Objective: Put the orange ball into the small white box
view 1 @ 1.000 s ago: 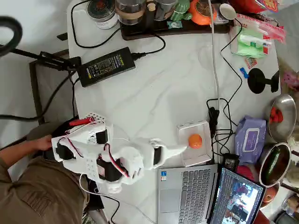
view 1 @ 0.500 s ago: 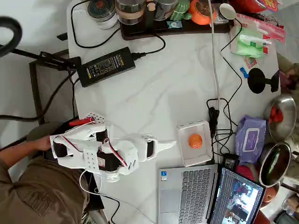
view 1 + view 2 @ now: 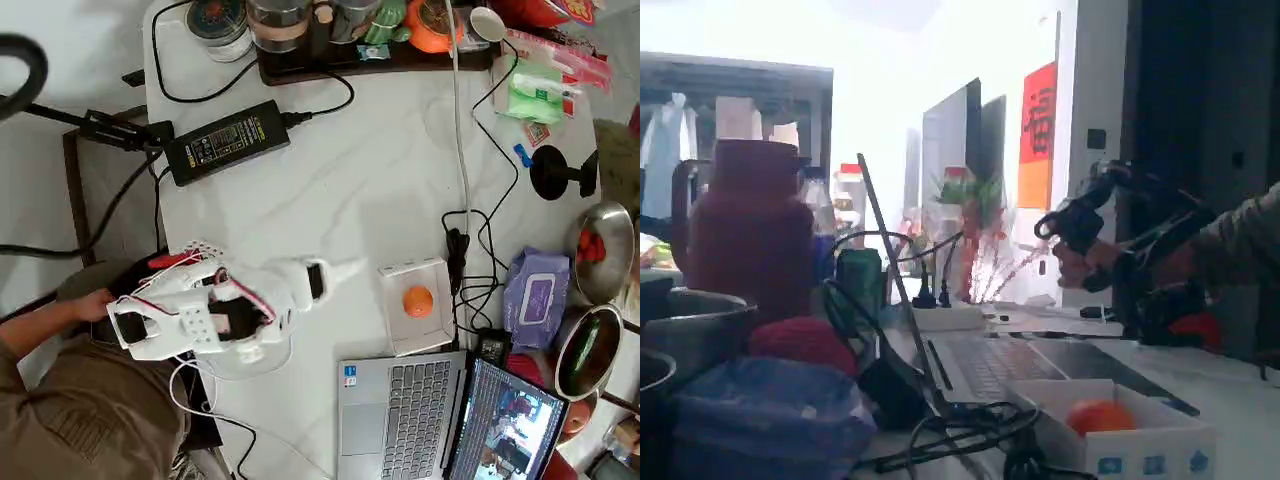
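Observation:
The orange ball (image 3: 417, 300) lies inside the small white box (image 3: 431, 336), which sits just above the laptop in the overhead view. My white gripper (image 3: 350, 270) hovers left of the box, a short gap away, its fingers part open and holding nothing. In the fixed view the orange ball (image 3: 1100, 416) shows over the low front wall of the white box (image 3: 1142, 451).
A silver laptop (image 3: 400, 412) lies below the box, and black cables (image 3: 462, 250) and a purple wipes packet (image 3: 535, 297) sit to its right. A black power adapter (image 3: 228, 140) rests at upper left, a tray of jars (image 3: 330, 35) along the top edge, metal bowls (image 3: 600, 240) at right.
The arm has pulled back to the left, away from the box. The ball has stayed in the box.

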